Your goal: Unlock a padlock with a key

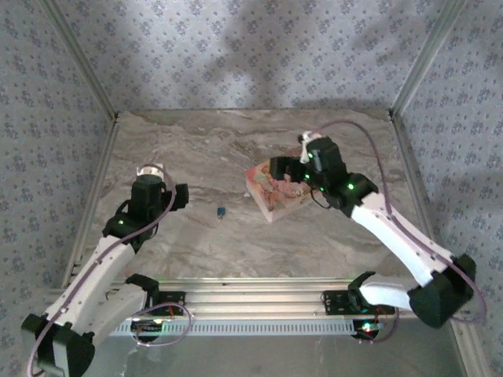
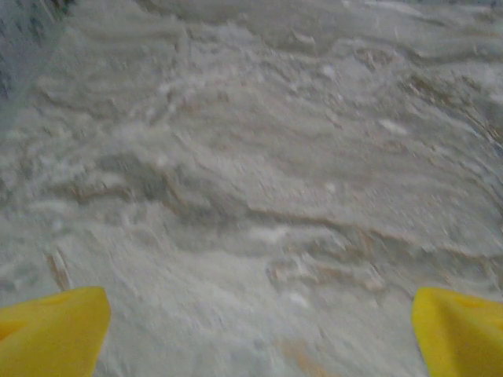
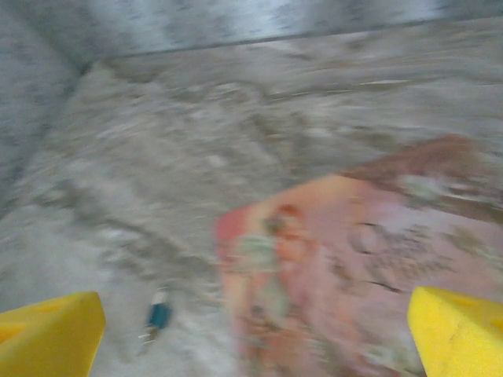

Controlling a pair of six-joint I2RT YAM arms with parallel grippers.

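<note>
Seen from above, a marble-patterned table [image 1: 196, 243] is boxed in by patterned walls [image 1: 236, 47] on three sides, with metal rails [image 1: 259, 294] along the near edge. The padlock [image 1: 222, 211], a tiny blue-teal block, lies alone near the middle of the table, between the two arms, with bare surface all around it. A pink illustrated box [image 1: 271, 196] lies to its right, apart from it and turned at an angle to the table edges.

The right gripper [image 1: 284, 168] hovers over the box's far side. In the right wrist view its yellow fingertips [image 3: 51, 334] stand wide apart at the picture's lower corners, gripping nothing.

The left gripper [image 1: 151, 170] hangs over bare table on the left, well apart from the padlock and nearer the left wall. Its yellow fingertips [image 2: 51, 330] are also spread wide and empty, with blurred marble beneath.
</note>
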